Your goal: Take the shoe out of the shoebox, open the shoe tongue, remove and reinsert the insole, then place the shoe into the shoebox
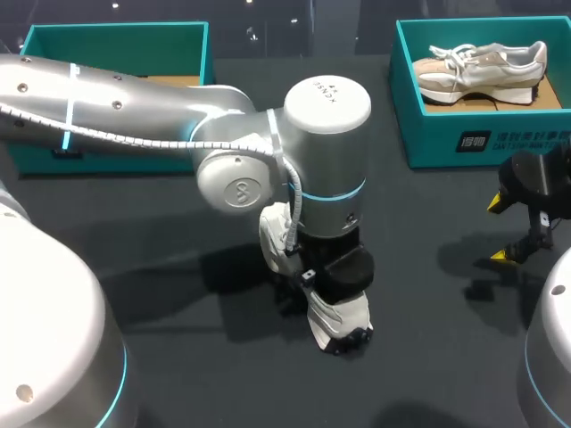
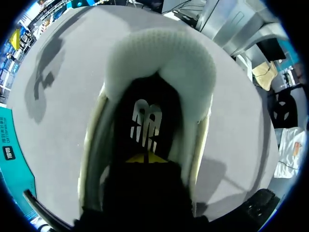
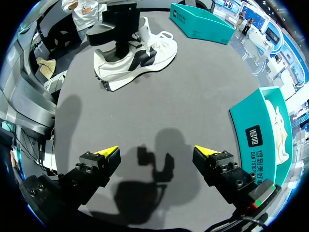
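At the upper left of the head view stands a teal shoebox [image 1: 116,40], its long front wall facing the counter [image 1: 205,374]. My left arm [image 1: 178,116] comes in from the left edge in front of that box and crosses to the middle, where it bends straight down.

Under it, at lower centre, the white shoe [image 1: 343,316] stands on the counter – out of any box and well apart from both. My left claw [image 2: 145,158] is down inside the shoe's opening. In the left wrist view a yellow tip shows against the dark insole [image 2: 145,125], with the padded collar ahead of it. This claw is shut.

Dark counter shows all around the shoe: a broad band up to the boxes and another across to my right claw.

At the upper right sits a second shoebox [image 1: 482,134] with a tan shoe [image 1: 482,69] lying in it. Below it, against the right edge, my right claw [image 1: 500,230] hangs over the counter – spread wide, gripping nothing. In the right wrist view only its shadow lies between the yellow tips. The white shoe is well ahead of it, and the second shoebox's corner is beside it, near but apart.
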You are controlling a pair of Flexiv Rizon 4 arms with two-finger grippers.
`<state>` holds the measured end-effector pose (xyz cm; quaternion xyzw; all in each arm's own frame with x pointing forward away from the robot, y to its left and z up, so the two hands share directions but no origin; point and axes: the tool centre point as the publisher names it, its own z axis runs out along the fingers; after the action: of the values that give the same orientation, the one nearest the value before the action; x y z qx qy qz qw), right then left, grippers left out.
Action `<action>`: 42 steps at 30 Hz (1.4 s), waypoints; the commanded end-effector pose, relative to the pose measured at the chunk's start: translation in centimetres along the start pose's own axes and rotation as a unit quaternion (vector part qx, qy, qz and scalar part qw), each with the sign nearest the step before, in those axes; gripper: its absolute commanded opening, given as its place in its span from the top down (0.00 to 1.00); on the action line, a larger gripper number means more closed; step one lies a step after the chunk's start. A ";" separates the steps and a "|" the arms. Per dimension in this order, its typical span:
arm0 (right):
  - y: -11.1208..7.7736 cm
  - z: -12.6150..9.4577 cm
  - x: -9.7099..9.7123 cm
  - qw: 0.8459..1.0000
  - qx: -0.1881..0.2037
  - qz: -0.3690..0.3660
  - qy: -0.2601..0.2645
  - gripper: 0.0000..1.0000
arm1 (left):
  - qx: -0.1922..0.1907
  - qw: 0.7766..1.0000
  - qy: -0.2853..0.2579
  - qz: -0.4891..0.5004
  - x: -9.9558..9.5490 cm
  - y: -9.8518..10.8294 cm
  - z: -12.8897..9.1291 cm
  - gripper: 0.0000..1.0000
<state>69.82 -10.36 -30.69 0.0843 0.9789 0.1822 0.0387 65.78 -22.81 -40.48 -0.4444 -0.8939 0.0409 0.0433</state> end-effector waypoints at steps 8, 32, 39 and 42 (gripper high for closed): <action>0.0 0.0 0.2 1.000 0.002 0.001 -0.001 0.00 | 0.089 0.995 -0.048 0.024 0.7 1.1 -3.4 1.00; 0.0 0.0 0.2 1.000 0.002 0.001 -0.001 0.00 | 0.177 0.981 -0.013 0.080 -1.2 -6.9 -1.9 1.00; 0.0 0.0 0.2 1.000 0.002 0.001 -0.001 0.00 | 0.162 0.984 0.015 0.068 -0.1 -7.0 1.7 1.00; 0.0 0.0 0.2 1.000 0.002 0.001 -0.001 0.00 | 0.133 0.990 0.021 0.050 0.7 -6.2 3.1 1.00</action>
<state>69.82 -10.37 -30.70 0.0844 0.9789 0.1822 0.0386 60.54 -26.15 -40.60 -0.4812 -0.8513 0.1698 0.1217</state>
